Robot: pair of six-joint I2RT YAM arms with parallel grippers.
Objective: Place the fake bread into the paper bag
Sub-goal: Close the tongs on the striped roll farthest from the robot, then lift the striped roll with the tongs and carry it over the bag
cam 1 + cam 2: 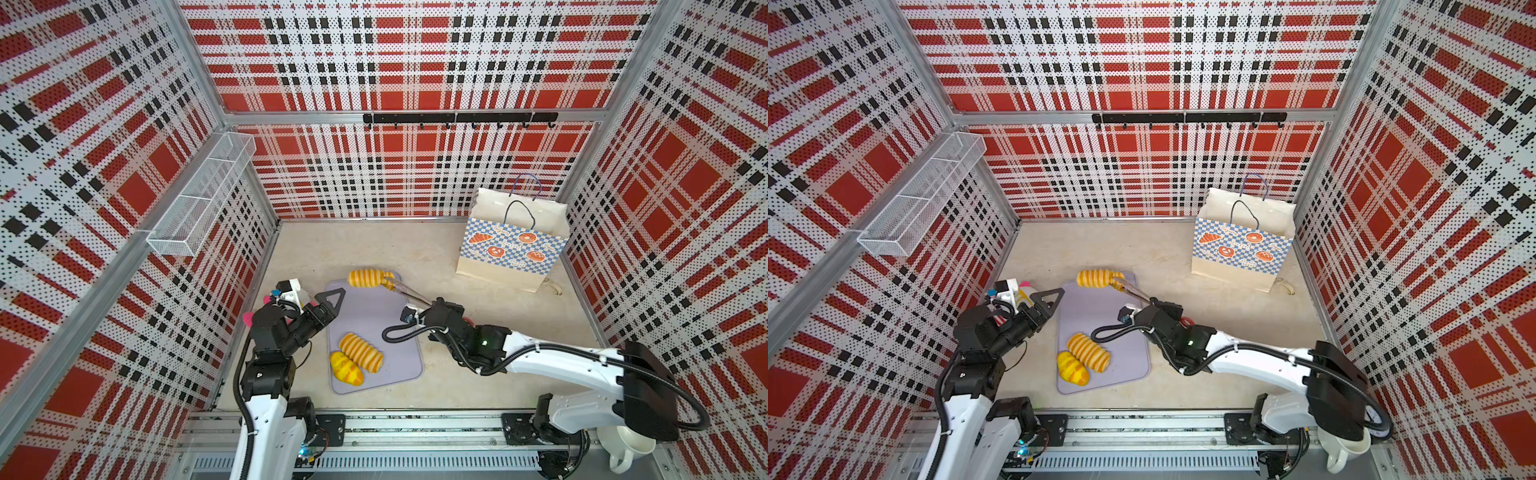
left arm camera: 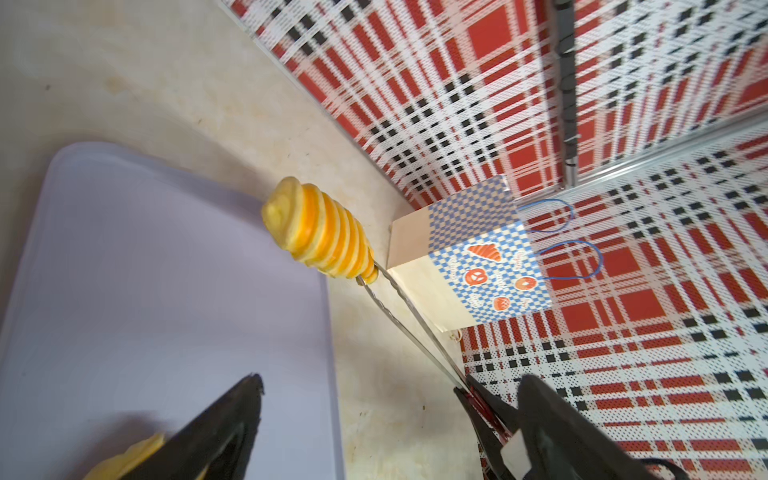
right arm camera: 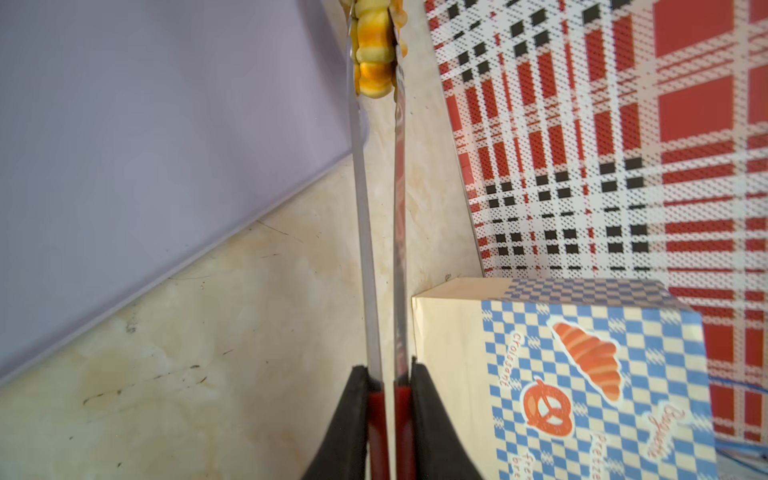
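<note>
We see the right gripper (image 3: 388, 376) squeezed tight on metal tongs (image 3: 365, 208) pinching a ridged loaf (image 1: 368, 278) by one end, the loaf pointing away from the paper bag (image 1: 511, 249) well to its right.

Your left arm: base at 7 o'clock in both top views, elbow folded up high, gripper aimed toward 2 o'clock. Your left gripper (image 1: 331, 300) has its jaws spread wide and grips nothing. Your right arm: base at 5 o'clock, white link stretched low toward 10 o'clock, wrist bent at the end. Your right gripper (image 3: 387, 370) is pinched narrow on the red handles of the tongs (image 3: 365, 249), pads (image 3: 353, 415) pressing from either side.
</note>
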